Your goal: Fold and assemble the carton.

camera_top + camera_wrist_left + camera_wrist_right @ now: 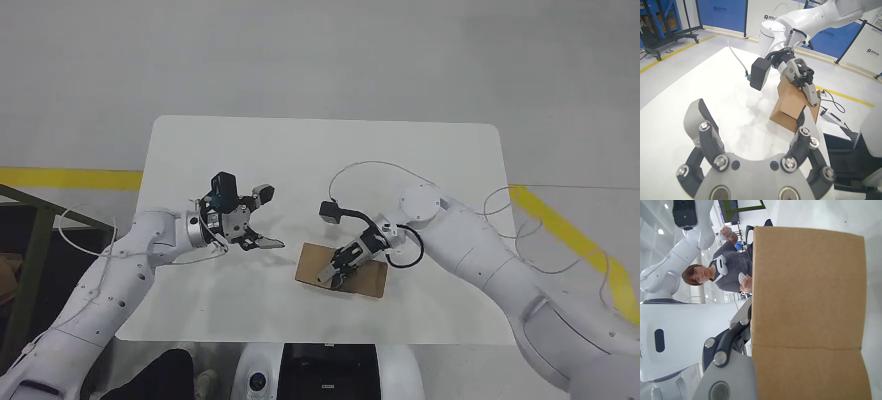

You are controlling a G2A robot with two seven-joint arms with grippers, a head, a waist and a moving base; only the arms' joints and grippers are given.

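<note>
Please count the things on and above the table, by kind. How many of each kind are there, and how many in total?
Carton: 1
Grippers: 2, the left gripper, open, and the right gripper, closed on the carton
Table: 1
Total: 4

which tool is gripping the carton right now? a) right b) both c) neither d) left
A: the right tool is clamped on a wall of the carton, while the left tool hangs open over the table, apart from the carton.
</note>
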